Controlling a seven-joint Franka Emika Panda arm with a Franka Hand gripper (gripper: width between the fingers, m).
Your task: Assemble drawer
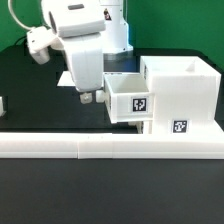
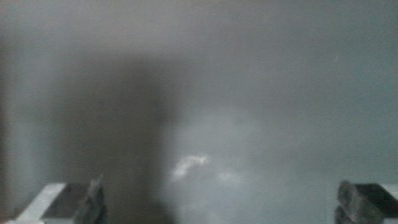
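The white drawer housing [image 1: 186, 92] stands at the exterior view's right, against the low wall. A white tray [image 1: 128, 98] with a square tag on its front sticks partly out of the housing toward the exterior view's left. A second tag [image 1: 180, 127] shows low on the housing's front. My gripper [image 1: 88, 97] hangs just left of the tray, close to its side and low over the black table. In the wrist view the gripper [image 2: 217, 205] is open, its fingertips [image 2: 71, 202] wide apart over a blurred grey surface, with nothing between them.
A long low white border wall [image 1: 100, 148] runs across the front of the table. A small white object [image 1: 2, 103] shows at the exterior view's left edge. The black table top [image 1: 40, 105] lies under the arm.
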